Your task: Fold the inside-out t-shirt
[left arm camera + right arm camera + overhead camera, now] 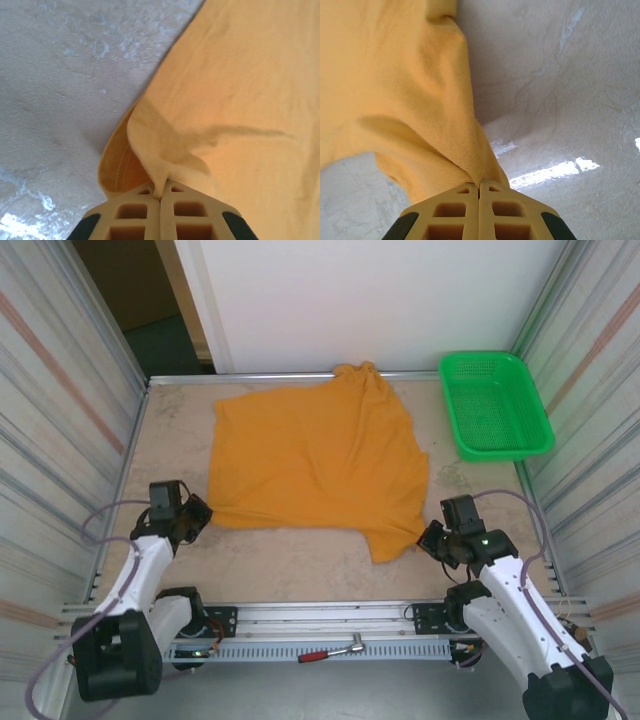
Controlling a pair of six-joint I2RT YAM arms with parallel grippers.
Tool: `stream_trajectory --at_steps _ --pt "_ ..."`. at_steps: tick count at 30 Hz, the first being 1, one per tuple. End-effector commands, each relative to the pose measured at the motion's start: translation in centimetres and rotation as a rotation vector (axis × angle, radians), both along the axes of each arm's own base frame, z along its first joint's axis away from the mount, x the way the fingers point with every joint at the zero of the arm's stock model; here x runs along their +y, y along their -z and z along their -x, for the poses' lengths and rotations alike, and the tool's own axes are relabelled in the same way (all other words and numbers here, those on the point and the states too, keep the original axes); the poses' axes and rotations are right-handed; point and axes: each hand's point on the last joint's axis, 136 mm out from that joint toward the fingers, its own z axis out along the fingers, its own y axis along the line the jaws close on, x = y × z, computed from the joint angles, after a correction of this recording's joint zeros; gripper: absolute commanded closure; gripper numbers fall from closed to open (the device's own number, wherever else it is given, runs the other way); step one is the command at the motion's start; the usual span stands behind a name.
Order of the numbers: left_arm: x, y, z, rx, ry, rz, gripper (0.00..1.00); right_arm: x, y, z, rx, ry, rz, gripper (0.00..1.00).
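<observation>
One rumpled cotton t-shirt [315, 455], left pincer [161, 194], right pincer [479, 186] nipping corners

- Inside-out t-shirt [315, 460]: plain orange-yellow, darker in the creases.
- Basket [505, 451]: bright green, fine mesh pattern on floor and walls.
- Table [300, 565]: pale beige, marbled with whitish veins and blotches.
- Left gripper [160, 189] and right gripper [479, 184]: tan, with a grid of square recesses, black at the outer corners.
- Left arm [135, 575] and right arm [510, 600]: white shells, black joints and bases, greyish-lilac cables.
- Side walls [60, 420]: silvery grey, lengthwise stripes, some brownish.
- Back wall [380, 300]: white.
- Wrench [332, 651]: red handle, silver head.
</observation>
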Motion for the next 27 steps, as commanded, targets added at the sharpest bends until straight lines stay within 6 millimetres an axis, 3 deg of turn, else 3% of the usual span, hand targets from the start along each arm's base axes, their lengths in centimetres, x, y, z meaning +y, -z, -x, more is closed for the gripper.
stream_trajectory --at_steps 1,7,13,17,21,27 --pt "0.1 -1.5 1.2 -0.002 -0.014 -0.013 1.0 -0.2 -3.2 -0.5 -0.067 0.024 -0.018 1.0" --pt "-0.2 -3.9 3.2 -0.036 -0.02 0.0 1.0 -0.5 -7.9 -0.3 -0.17 0.046 -0.045 1.0" --pt "-0.3 -6.0 5.0 -0.043 -0.034 -0.004 1.0 -0.6 -10.3 1.0 -0.202 0.055 -0.079 1.0" --pt "0.0 -7.2 5.9 -0.061 -0.055 -0.019 1.0 -1.0 -11.4 2.2 -0.226 0.081 -0.094 1.0" --pt "0.3 -7.7 5.5 -0.074 -0.06 -0.035 1.0 -0.9 -11.9 2.3 -0.234 0.085 -0.113 1.0" --pt "0.1 -5.6 3.8 -0.015 -0.007 -0.055 1.0 -0.4 -10.2 1.1 -0.197 0.068 -0.101 1.0"
